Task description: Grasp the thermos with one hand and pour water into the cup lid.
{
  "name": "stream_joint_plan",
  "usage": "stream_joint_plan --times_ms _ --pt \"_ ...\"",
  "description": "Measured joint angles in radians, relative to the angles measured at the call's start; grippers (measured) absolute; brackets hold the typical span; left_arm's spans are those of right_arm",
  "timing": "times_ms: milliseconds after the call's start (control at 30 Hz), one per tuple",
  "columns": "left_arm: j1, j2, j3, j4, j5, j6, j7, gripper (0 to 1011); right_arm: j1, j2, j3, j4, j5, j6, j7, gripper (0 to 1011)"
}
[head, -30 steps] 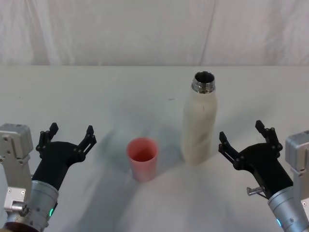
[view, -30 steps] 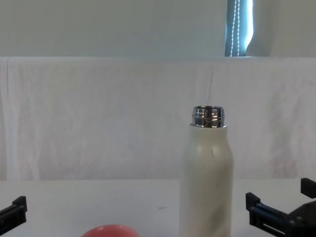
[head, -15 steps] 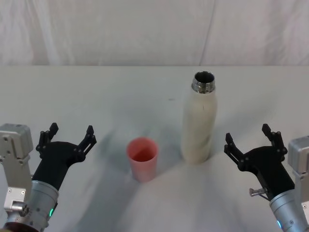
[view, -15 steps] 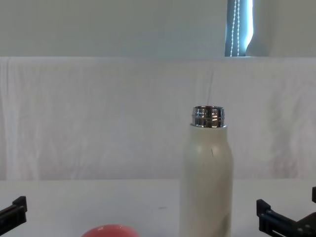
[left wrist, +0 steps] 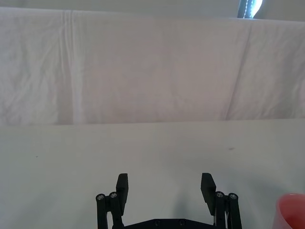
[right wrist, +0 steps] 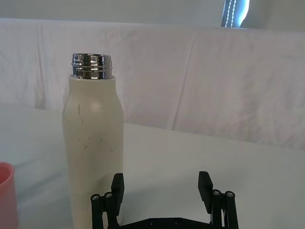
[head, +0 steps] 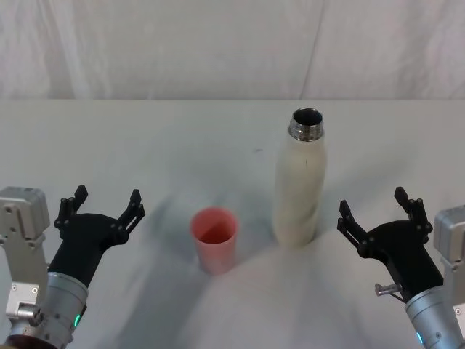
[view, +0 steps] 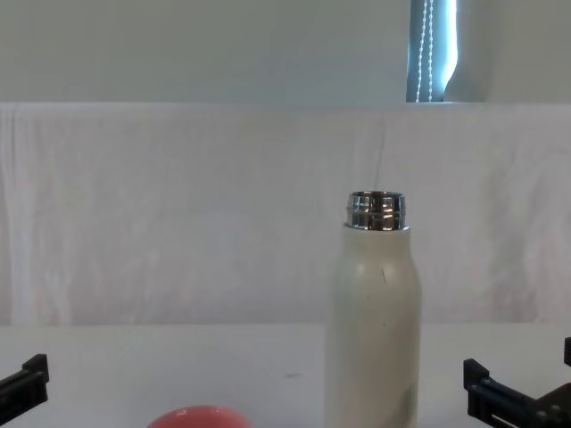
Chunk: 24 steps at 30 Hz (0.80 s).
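The thermos [head: 299, 179] stands upright right of centre in the head view, cap off, chrome threaded neck open. The body is cream-white and matte with rounded shoulders, and carries fine scuffs in the right wrist view. It is rigid, probably metal; likely heavy if filled, and top-heavy once tilted. The matte wall should give fair friction; the chrome neck looks slick and is a poor place to grip. Best hold, by my judgement: across the straight mid-body, below the shoulder.

The cup lid [head: 214, 238] sits just left of the thermos, apart from it, lower centre of the head view. It is pink-red, smooth-rimmed, small and tapered. It is probably light and easily knocked over by a clumsy pour.

The right claw [head: 378, 213] is at lower right, fingers spread, near the thermos base and not touching it. The left claw [head: 102, 204] is at lower left, also spread, holding nothing, well apart from the cup lid.

The table [head: 160, 138] is white and plain, with a draped white cloth behind.
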Motion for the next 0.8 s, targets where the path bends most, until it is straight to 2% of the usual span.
stream_joint_plan --times_ms 367,800 --pt "0.0 0.0 0.0 0.0 0.0 0.0 0.0 1001 0.0 -0.007 0.002 -0.003 -0.003 -0.017 0.003 1001" --pt "0.0 0.0 0.0 0.0 0.0 0.0 0.0 1001 0.034 0.007 -0.024 0.008 -0.016 0.014 0.03 1001"
